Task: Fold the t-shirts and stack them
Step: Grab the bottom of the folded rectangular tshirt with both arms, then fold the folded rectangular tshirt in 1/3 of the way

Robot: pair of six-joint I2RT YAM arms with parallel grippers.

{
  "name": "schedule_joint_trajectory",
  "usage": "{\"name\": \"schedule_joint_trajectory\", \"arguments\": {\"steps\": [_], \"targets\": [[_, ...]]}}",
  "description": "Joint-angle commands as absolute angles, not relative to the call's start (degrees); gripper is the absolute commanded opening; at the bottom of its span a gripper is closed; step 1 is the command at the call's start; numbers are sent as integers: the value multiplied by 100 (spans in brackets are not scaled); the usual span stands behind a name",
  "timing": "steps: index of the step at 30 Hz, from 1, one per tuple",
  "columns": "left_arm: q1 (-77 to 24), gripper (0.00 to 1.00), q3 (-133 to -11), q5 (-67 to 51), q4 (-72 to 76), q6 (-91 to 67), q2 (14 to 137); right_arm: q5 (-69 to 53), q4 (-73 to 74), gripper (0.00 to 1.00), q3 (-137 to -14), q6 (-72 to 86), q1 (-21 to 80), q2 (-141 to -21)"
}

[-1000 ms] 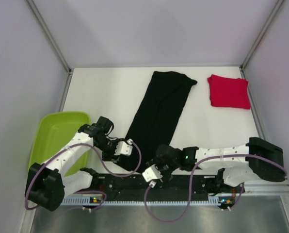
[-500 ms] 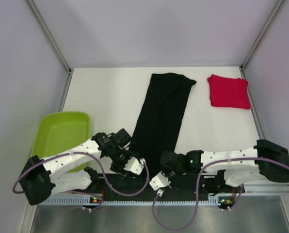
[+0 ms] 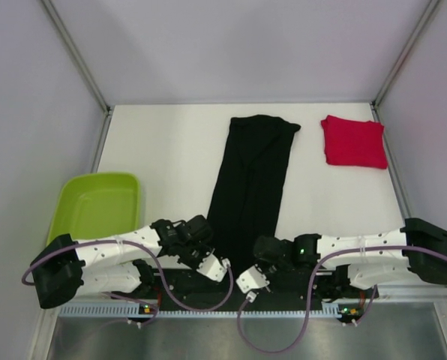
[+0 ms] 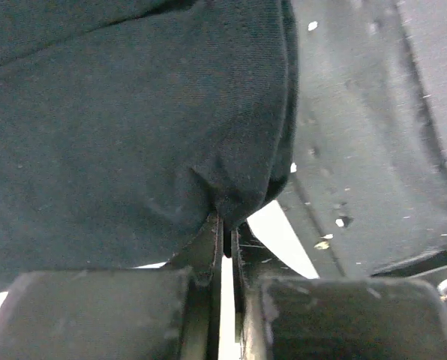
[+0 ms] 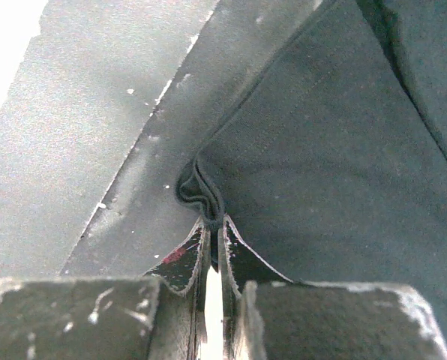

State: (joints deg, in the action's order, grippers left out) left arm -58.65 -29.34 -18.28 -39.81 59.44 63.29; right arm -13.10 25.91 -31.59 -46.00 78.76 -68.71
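Top view, black t-shirt (image 3: 250, 176) lying long down mid-table, red t-shirt (image 3: 353, 141) folded square far right, left wrist, left gripper (image 4: 225, 225) pinched tight on black hem, right wrist, right gripper (image 5: 213, 229) clamping what seems a bunched hem corner.

The top view is bright and even, lit softly from above: the white table (image 3: 163, 150) carries only thin, pale shadows along the black t-shirt (image 3: 250, 180) and the red t-shirt (image 3: 353, 141). The steel strip (image 3: 208, 341) at the near edge has a dull sheen. Both wrist views are dim — black cloth swallows detail. The left gripper (image 4: 225, 225) is blurred at close range, with a blown-out white sliver of table beside it. Around the right gripper (image 5: 214, 232) the weave is sharper, and that view's top-left corner is overexposed.
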Motion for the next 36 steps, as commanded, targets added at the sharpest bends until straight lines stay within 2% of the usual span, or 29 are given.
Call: {"name": "schedule_joint_trajectory", "arguments": {"steps": [1,7,15,21,28,36], "targets": [[-5827,0,-3084,-1249,-3672,5609,6320,-1125,2531,0,-3269,-3860,7884,-6531],[-5450,0,-4190,-985,-3929,4931,6512,-1362,2190,0,-3498,-3068,6480,-5925],[-4132,0,-6106,-1433,-3956,4649,7891,-1907,1284,0,-3779,-2672,4388,-5888],[-3754,0,-7460,-1486,-3692,4536,9287,-2504,344,0,-3972,-2873,2999,-6739],[-3121,0,-9323,-1345,-3902,3903,10984,-2864,-237,0,-4885,-2953,2049,-8137],[-3094,0,-9746,-1275,-3718,3815,11750,-2848,-18,0,-5396,-2953,1609,-9043]]}}
